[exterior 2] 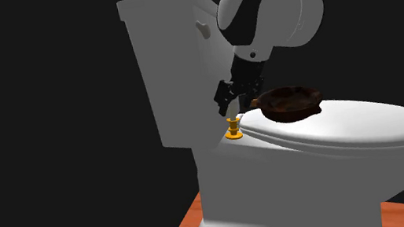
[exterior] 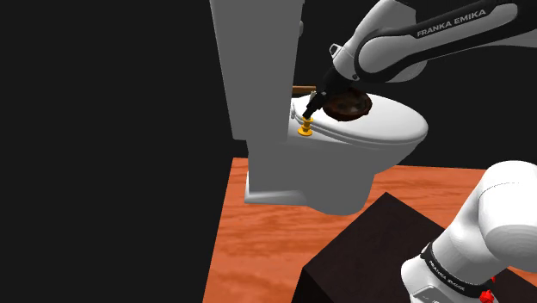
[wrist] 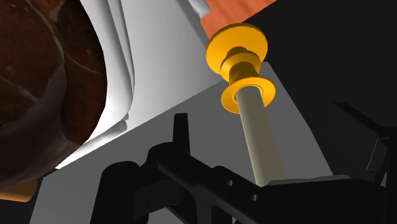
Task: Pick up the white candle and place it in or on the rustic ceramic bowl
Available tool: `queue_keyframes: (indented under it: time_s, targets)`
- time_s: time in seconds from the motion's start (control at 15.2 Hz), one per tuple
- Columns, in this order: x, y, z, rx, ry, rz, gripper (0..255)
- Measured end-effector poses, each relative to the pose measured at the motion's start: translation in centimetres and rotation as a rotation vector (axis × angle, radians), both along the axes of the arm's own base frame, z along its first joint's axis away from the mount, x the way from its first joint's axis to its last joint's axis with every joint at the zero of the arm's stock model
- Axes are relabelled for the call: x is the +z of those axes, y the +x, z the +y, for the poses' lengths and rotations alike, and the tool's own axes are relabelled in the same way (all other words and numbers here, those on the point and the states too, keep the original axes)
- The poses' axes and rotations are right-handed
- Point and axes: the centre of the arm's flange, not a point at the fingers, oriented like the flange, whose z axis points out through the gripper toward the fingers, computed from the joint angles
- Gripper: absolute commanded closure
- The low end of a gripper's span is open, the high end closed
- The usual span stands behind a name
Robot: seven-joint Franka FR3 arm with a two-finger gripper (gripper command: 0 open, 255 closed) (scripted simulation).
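An off-white candle (wrist: 261, 137) stands in a golden holder (wrist: 238, 60) on the white toilet's back rim, just in front of the tank. My gripper (wrist: 270, 127) hangs over it, open, one finger (wrist: 181, 130) on each side of the stick, neither touching it. In the shoulder view the gripper (exterior: 311, 107) sits right above the holder (exterior: 305, 128); the second exterior view shows the gripper (exterior 2: 233, 110) and holder (exterior 2: 233, 130) the same way. The dark brown ceramic bowl (exterior: 348, 105) (exterior 2: 290, 103) (wrist: 38, 76) rests on the closed toilet lid, close beside the candle.
The tall toilet tank (exterior: 258, 77) rises right behind the candle. The white lid (exterior: 391, 129) stretches out past the bowl. Below lies a reddish wood floor (exterior: 258, 250), with my dark stand (exterior: 370, 250) near it. A black area surrounds everything.
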Motion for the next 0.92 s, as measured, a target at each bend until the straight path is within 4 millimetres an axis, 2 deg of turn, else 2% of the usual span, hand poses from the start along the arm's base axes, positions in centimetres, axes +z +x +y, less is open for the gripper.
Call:
queue_keyframes:
  time_s: [0.07,0.13,0.79,0.92]
  targets:
    - [0.00,0.00,0.00,0.000,0.000,0.000,0]
    - [0.00,0.00,0.00,0.000,0.000,0.000,255]
    - [0.00,0.01,0.01,0.000,0.000,0.000,255]
    - [0.66,-0.02,-0.05,0.000,0.000,0.000,255]
